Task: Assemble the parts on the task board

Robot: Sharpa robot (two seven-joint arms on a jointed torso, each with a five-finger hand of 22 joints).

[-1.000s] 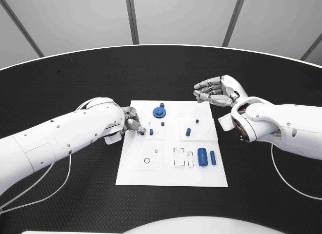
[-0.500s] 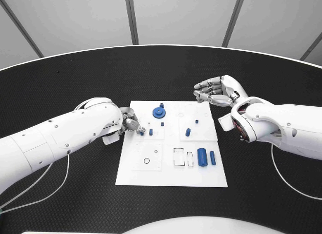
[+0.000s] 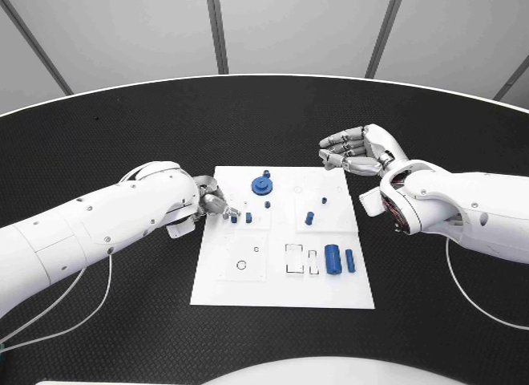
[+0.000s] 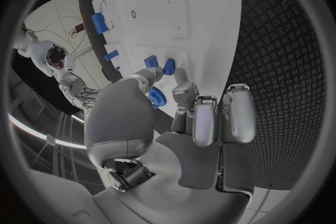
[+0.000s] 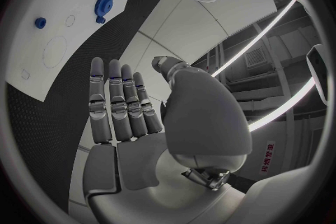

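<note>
Your left hand works at task board left edge, fingertips pinching small blue peg, seemingly seating it. Right hand empty, fingers apart, parked off board's far right corner, clear.

Head view bright and evenly lit from above, sharp, only soft short shadows beside the task board on the matte black table, while both wrist views bend heavily at the rim inside dark frames, with glaring ceiling light strips.
</note>
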